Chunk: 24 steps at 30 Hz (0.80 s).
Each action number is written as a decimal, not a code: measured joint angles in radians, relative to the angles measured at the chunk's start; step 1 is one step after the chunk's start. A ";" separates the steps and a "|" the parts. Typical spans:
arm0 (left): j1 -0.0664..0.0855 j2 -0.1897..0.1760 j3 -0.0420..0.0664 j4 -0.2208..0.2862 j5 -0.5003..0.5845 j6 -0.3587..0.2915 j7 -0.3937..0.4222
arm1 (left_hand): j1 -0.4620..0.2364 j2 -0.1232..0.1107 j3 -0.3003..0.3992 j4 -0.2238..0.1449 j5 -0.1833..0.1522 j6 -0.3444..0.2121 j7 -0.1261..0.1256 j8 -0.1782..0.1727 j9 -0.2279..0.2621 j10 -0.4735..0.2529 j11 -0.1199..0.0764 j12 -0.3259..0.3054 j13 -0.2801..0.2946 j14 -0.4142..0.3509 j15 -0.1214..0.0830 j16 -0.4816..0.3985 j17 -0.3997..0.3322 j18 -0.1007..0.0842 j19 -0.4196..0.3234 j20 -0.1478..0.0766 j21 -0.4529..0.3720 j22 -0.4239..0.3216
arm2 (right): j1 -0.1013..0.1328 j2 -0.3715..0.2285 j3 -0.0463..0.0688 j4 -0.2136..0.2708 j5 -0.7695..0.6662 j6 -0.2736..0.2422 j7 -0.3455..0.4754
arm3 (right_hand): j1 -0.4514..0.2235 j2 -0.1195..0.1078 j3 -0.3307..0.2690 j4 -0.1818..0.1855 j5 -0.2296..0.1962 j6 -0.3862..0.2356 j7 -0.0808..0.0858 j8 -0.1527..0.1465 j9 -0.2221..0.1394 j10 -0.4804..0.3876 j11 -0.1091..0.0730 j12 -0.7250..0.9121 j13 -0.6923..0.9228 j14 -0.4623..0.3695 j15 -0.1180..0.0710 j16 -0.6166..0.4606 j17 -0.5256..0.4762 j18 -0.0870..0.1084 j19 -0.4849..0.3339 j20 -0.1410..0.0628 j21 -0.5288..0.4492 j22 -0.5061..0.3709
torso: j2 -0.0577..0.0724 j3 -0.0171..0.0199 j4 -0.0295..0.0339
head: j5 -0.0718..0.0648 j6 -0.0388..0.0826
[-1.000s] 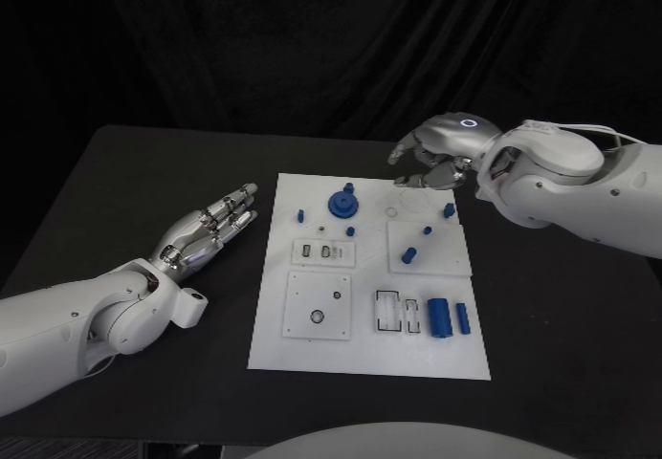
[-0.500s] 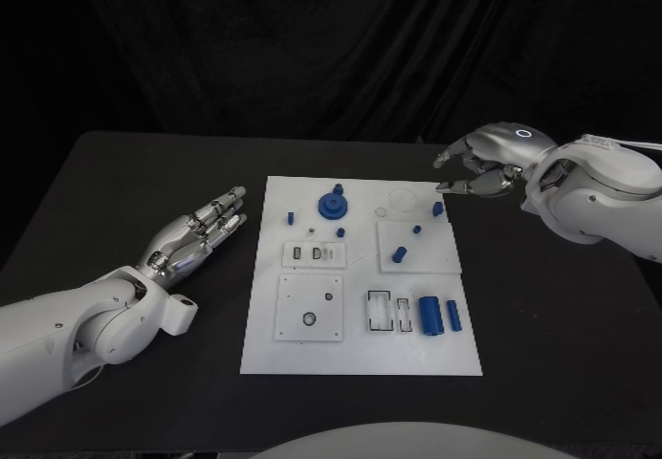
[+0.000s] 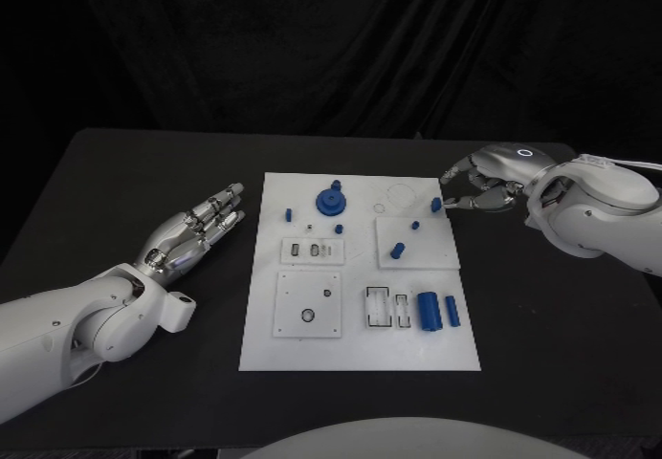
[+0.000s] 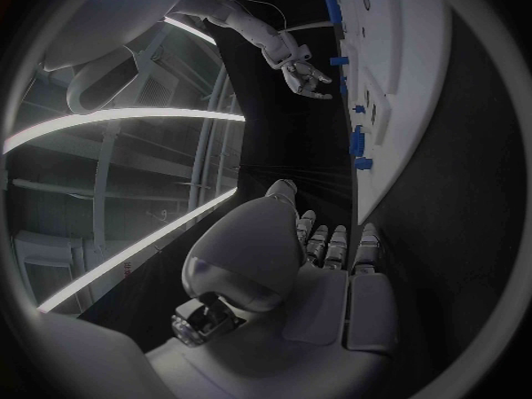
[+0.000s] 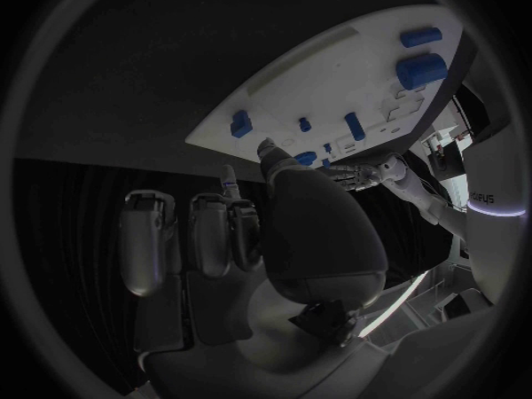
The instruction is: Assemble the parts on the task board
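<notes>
The white task board lies mid-table with blue parts on it: a round toothed piece at the far end, small pegs in the middle, two cylinders at the near right. A short blue peg stands at the board's far right edge. My right hand hovers just off that edge, fingers bent toward the peg, with nothing seen in them; the right wrist view shows its fingers near the board and that peg. My left hand hovers open left of the board.
Black table surrounds the board on all sides. Small recessed plates with slots sit on the board's near half. In the left wrist view the board runs along the side, with my right hand at its far end.
The camera has shifted. My right hand has moved from over the board's far edge out past its right edge, near the blue peg. The left hand has stayed put.
</notes>
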 measured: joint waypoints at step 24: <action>0.000 -0.001 0.000 0.000 0.000 0.001 0.000 | 0.000 0.000 0.000 0.000 0.000 0.000 0.000 0.000 0.000 0.000 0.000 0.000 -0.001 0.000 0.000 0.000 0.000 0.000 0.000 0.000 0.000 0.000 | -0.027 0.055 0.000 -0.042 0.002 0.030 -0.017 | 0.051 0.005 0.003 0.003 0.097 0.020 0.013 0.000 0.000 0.000 0.000 0.000 0.000 0.000 0.000 -0.018 0.000 0.000 0.000 0.000 -0.020 0.000 | 0.000 -0.0018 0.0004 | 0.003 -0.007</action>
